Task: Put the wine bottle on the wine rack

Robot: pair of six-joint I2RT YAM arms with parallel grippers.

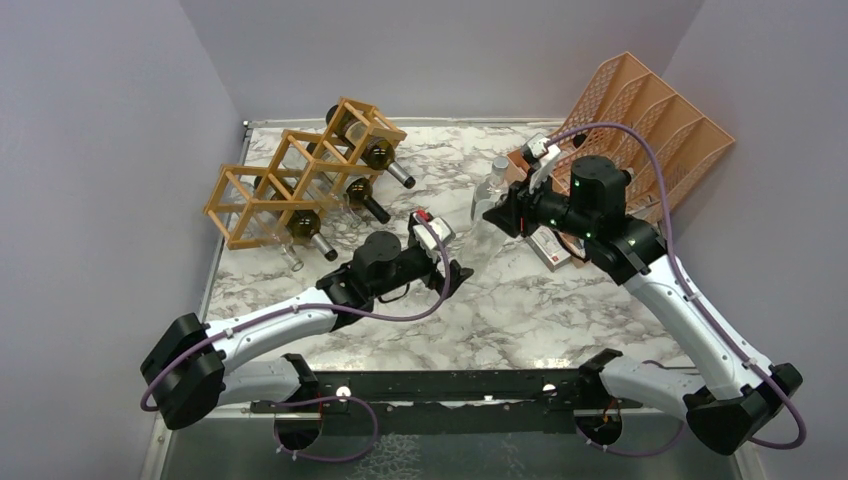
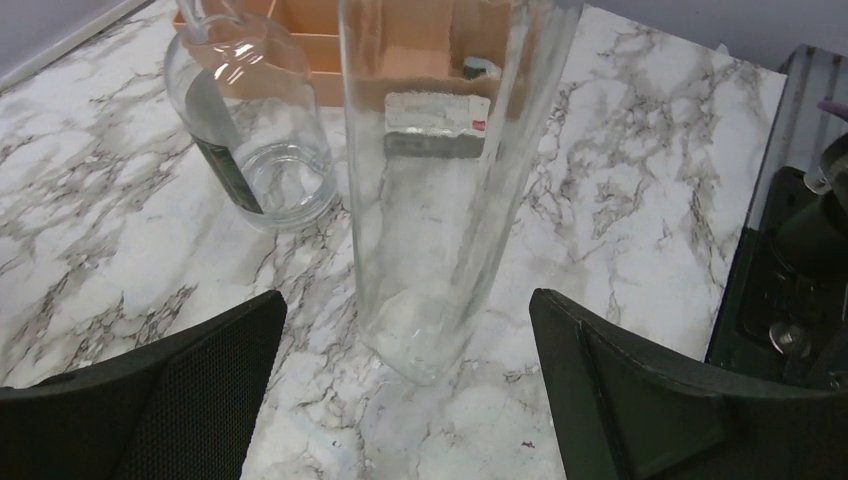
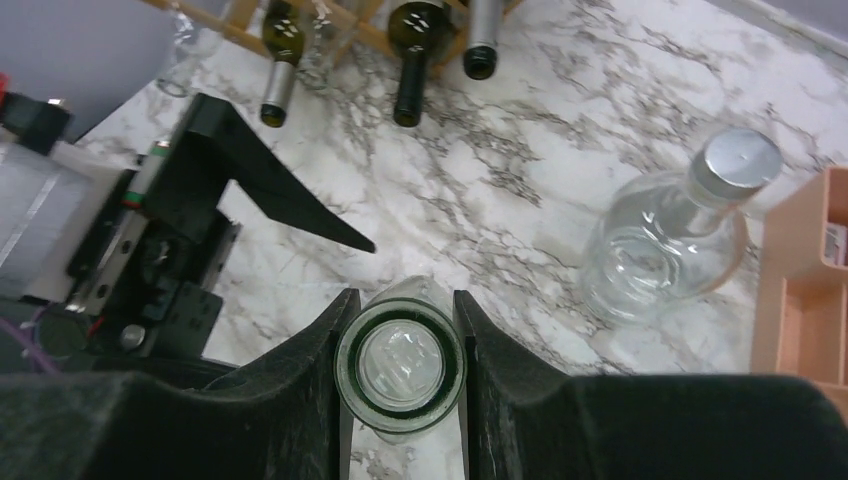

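Observation:
The wine bottle point(image 2: 440, 200) is clear glass and stands tilted on the marble table, its base corner on or just above the surface. My right gripper point(image 3: 400, 330) is shut on its neck, whose open mouth point(image 3: 401, 362) shows from above between the fingers. My left gripper point(image 2: 408, 310) is open, its two fingers wide apart on either side of the bottle's lower body, not touching it. In the top view the bottle point(image 1: 483, 235) sits mid-table between both grippers. The wine rack point(image 1: 300, 170), a tan wooden lattice, stands at the back left with several dark bottles point(image 3: 415, 40) in it.
A second clear bottle with a silver cap point(image 3: 670, 245) stands just behind the held one point(image 2: 255, 130). An orange perforated file organiser point(image 1: 650, 120) leans at the back right. A small box point(image 2: 432, 122) lies in front of it.

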